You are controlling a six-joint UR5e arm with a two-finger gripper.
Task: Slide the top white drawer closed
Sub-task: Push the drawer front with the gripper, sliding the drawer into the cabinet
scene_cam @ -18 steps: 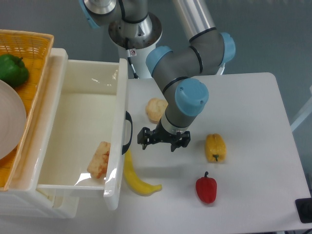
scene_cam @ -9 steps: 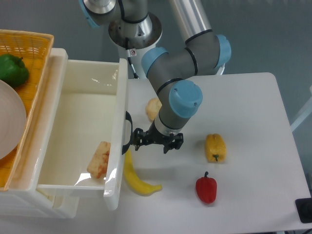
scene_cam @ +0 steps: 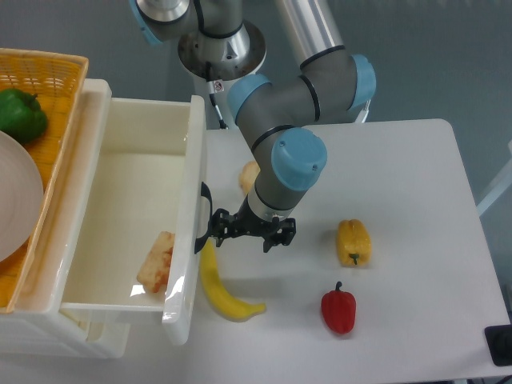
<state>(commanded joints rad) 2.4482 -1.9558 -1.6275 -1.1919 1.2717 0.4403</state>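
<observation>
I am pressing the black two-finger gripper (scene_cam: pixel 214 226), jaws apart and holding nothing, against the black handle (scene_cam: pixel 206 210) of the large glossy white plastic top drawer (scene_cam: pixel 182 240), which is now starting to slide leftward but is still mostly open

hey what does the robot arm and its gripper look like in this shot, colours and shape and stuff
The arm is built of thick round grey and silver tube segments, with light blue caps on its joints. Its circular silver base carries a small red-and-white marking, and a thin dark cable runs down from it. The gripper is small, black and two-fingered, mounted under the last blue-capped joint.
</observation>
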